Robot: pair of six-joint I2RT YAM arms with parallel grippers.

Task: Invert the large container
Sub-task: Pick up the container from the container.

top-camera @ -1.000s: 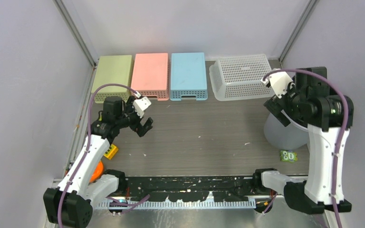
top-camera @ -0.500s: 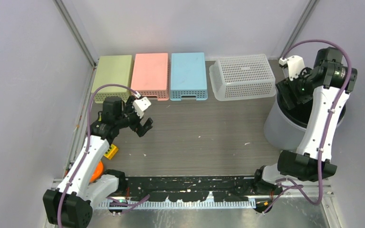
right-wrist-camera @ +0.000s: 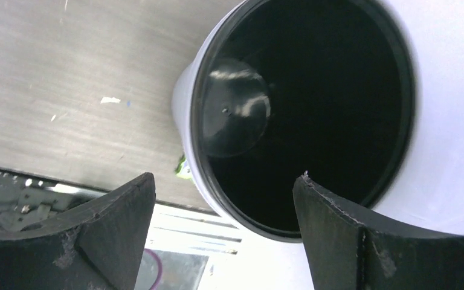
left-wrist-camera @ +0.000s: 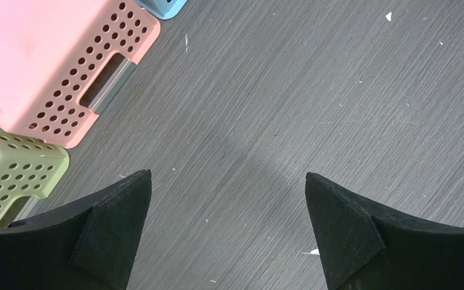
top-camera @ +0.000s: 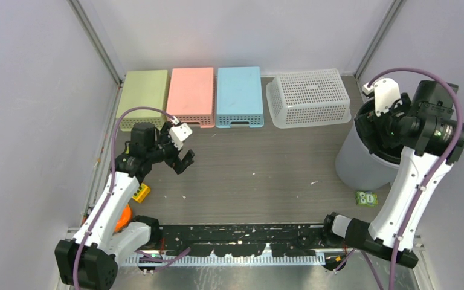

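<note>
- From above, you see the container [top-camera: 359, 166] upright, mouth up, at the counter's [top-camera: 266, 175] 3 o'clock edge. Your right pincer [top-camera: 376, 128] hangs over its rim, and the left pincer [top-camera: 184, 162] is well apart at 9 o'clock.
- Left wrist: your left pincer [left-wrist-camera: 226, 174] stands wide apart above the counter, with a pink basket [left-wrist-camera: 42, 66] at 10 o'clock.
- Right wrist: your right pincer [right-wrist-camera: 225, 176] is apart, gripping nothing, over the container's [right-wrist-camera: 326, 90] dark inside.
</note>
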